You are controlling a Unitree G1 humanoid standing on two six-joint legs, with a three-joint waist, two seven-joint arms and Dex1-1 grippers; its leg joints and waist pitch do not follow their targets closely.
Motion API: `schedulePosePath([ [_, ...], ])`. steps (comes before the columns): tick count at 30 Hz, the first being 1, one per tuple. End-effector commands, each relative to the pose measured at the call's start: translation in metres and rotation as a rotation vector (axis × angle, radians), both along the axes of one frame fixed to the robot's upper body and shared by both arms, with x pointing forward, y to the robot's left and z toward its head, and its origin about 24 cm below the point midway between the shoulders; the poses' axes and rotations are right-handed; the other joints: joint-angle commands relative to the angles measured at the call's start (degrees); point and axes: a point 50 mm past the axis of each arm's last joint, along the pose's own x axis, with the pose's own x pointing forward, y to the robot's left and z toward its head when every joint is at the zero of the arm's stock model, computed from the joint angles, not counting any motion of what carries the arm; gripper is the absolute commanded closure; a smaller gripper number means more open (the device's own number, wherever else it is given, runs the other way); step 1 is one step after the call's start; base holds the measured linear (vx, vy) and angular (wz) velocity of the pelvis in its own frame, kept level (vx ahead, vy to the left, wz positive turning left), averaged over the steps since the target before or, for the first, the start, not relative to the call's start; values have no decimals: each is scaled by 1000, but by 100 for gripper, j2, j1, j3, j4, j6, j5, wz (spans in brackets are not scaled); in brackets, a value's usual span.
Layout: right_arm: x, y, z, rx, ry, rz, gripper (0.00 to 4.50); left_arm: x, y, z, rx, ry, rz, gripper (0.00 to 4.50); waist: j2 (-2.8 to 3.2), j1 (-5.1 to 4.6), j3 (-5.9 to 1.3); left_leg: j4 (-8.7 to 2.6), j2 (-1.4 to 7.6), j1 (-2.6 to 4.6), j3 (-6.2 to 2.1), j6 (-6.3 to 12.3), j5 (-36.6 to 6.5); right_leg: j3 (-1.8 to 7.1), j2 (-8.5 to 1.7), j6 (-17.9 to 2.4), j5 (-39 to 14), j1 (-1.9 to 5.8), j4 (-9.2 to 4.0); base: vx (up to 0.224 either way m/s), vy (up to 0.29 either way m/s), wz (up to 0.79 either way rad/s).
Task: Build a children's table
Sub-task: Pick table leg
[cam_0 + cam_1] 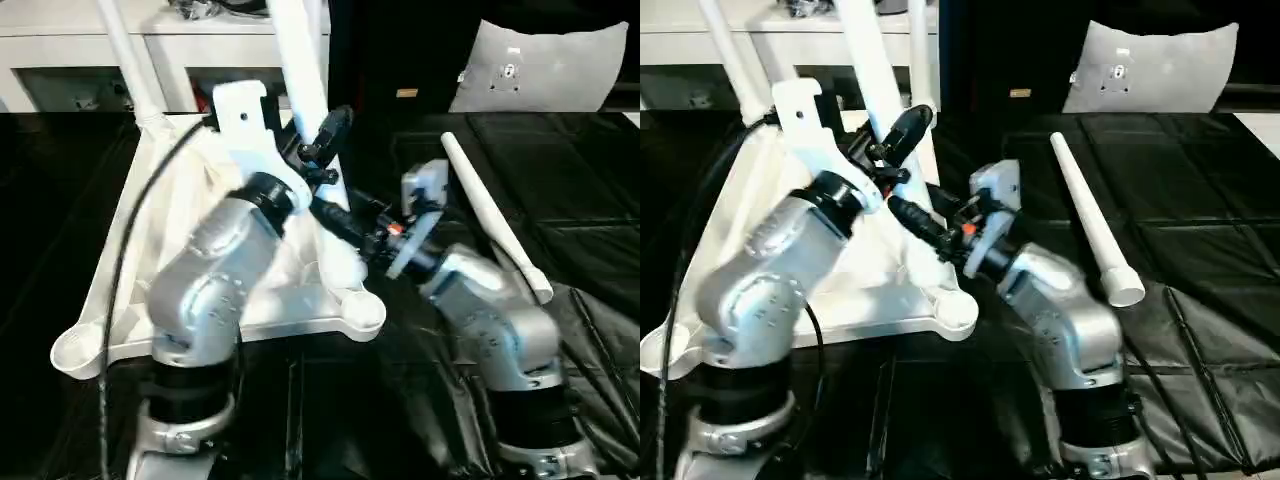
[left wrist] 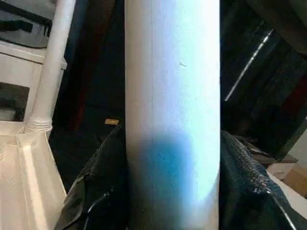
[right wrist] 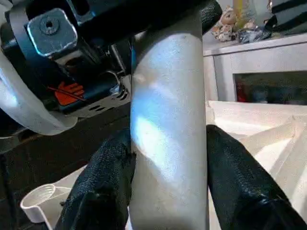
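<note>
Both claws clamp one upright table leg (image 1: 872, 70).
Left claw (image 1: 902, 135) above right claw (image 1: 920, 225); tabletop (image 1: 855, 300) lies upturned below.

The leg (image 3: 168, 134) between the right fingers (image 3: 103, 187) is smooth, faintly glossy white plastic. Those black pads look matt and finely textured. The forearms (image 1: 215, 290) are brushed silver metal; the mat (image 1: 1200, 230) is dark, creased cloth.

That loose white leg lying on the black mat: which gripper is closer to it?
Right. The right gripper is beside the loose leg, clamped on an upright leg; the left gripper is farther away.
</note>
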Motion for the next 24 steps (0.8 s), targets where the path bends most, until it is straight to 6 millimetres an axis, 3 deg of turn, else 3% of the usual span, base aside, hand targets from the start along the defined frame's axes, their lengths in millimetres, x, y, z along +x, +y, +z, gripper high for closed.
schedulePosePath([
  [1, 2, -3, 0, -6, -11, -49, 264, -2, 0, -1, 11, -3, 20, 264, -16, -37, -342, -418, 269, -30, -65, 205, -3, 326, -446, -1029, -226, 391, -407, 0, 0, 0],
  [10, 3, -4, -3, -61, -30, -70, 264, 7, 10, -10, 71, 53, 53, 267, -20, -111, -351, -406, 258, -30, -66, 250, 73, 319, -435, -1078, -115, 391, -392, 0, 0, 0],
  [11, 3, -4, -3, -61, -26, -69, 229, 8, 11, -10, 70, 54, 51, 267, -22, -115, -351, -406, 258, -35, -68, 255, 88, 320, -439, -1088, -82, 399, -387, 0, 0, 0],
  [12, 5, -7, -3, -76, -23, -66, 208, 11, 15, -9, 68, 51, 20, 267, -77, -132, -352, -406, 252, -36, -59, 284, 122, 323, -436, -1085, -64, 404, -394, 0, 0, 0],
  [13, 5, -9, -2, -87, -25, -65, 194, 13, 16, -8, 67, 48, 0, 267, -40, -123, -358, -401, 244, -24, -63, 283, 188, 321, -433, -1086, -55, 395, -372, 0, 0, 0],
  [15, 4, -13, 0, -102, -17, -14, 194, 15, 20, -4, 59, 34, -75, 267, -66, -132, -355, -394, 229, -21, -55, 315, 201, 319, -420, -1072, -54, 404, -375, 0, 0, 0],
  [18, 4, -19, 3, -126, -17, 24, 154, 15, 21, -1, 65, 15, -179, 268, -47, -137, -361, -382, 233, -20, -57, 350, 294, 322, -427, -1115, 43, 402, -348, 0, 0, 0],
  [19, 3, -21, 7, -112, -10, 60, 149, 14, 21, 0, 62, 10, -232, 268, -67, -138, -374, -376, 241, -16, -48, 379, 341, 323, -434, -1177, 129, 406, -342, 0, 0, 0],
  [24, 2, -32, 18, -109, 33, 178, 110, 10, 19, 6, 63, -28, -405, 268, -58, -104, -382, -359, 241, 4, -46, 561, 440, 320, -428, -1380, 309, 406, -302, 0, 0, 0],
])
